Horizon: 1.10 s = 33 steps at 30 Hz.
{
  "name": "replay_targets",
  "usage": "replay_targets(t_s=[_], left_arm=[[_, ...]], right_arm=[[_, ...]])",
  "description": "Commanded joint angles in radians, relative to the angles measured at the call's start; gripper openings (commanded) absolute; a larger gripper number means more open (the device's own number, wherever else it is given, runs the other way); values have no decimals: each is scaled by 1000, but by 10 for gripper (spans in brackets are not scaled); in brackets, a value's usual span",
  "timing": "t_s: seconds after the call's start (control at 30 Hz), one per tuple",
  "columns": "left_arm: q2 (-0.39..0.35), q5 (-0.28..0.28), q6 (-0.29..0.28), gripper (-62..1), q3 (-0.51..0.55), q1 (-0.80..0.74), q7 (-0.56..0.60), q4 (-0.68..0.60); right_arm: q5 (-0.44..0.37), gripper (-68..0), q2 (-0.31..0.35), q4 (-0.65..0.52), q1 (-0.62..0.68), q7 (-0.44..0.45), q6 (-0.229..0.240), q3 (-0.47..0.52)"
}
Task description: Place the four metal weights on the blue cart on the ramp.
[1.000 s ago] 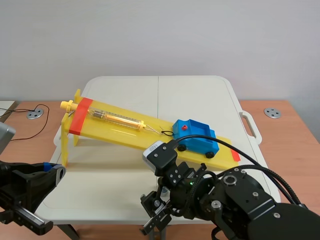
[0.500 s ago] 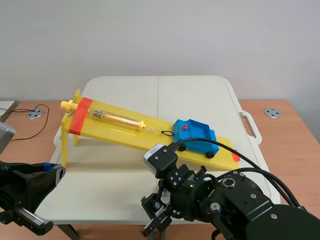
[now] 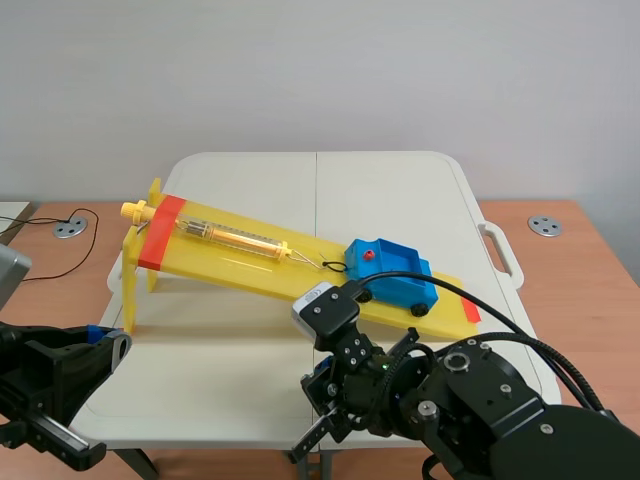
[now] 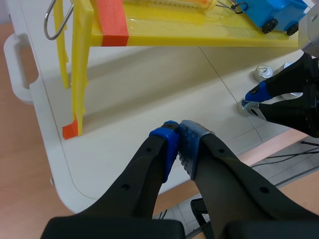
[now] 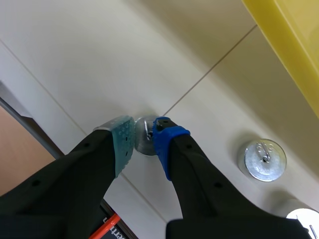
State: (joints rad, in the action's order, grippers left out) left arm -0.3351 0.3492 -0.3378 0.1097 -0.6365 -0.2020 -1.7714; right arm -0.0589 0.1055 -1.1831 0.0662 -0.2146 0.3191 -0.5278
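The blue cart [image 3: 392,275] stands low on the yellow ramp [image 3: 240,262], hooked to a spring scale. My right gripper [image 5: 143,133] is down at the table's near edge, closing on a small round metal weight [image 5: 143,146] that rests on the table. Beside it lie a second, a third and a fourth weight [image 5: 305,219]. From the left wrist view the right gripper [image 4: 252,103] shows ahead, with three weights [image 4: 262,72] behind it. My left gripper [image 4: 179,135] hangs shut and empty over the near left corner of the table, away from the weights.
The white folding table [image 3: 400,190] carries the ramp, whose legs [image 4: 79,84] stand ahead of my left gripper. A wooden desk [image 3: 590,270] lies under and around the table. A black cable [image 3: 60,250] runs at the left.
The right gripper's fingers have drawn together around the weight, and that arm has shifted slightly. The left arm has stayed where it was.
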Motion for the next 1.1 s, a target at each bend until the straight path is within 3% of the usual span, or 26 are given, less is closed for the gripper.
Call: replay_targets(t_s=[0.0,0.3,0.53,0.73,1.07], left_arm=[[8,74,-17,-582,1,6,104,-55],[8,74,-17,-582,1,6,104,-55],[8,74,-17,-582,1,6,104,-55],[7,74,-17,-582,1,6,104,-55],[3,74,-17,-582,1,8,104,-55]], right_arm=[[-14,-577,-31,-9,-86,81,-44,-4],[8,-667,-31,19,-86,82,-51,-4],[7,-669,-18,5,-89,81,-50,-4],[-15,-669,47,-140,-52,58,-39,-3],[-179,-669,170,-398,106,18,-29,74]])
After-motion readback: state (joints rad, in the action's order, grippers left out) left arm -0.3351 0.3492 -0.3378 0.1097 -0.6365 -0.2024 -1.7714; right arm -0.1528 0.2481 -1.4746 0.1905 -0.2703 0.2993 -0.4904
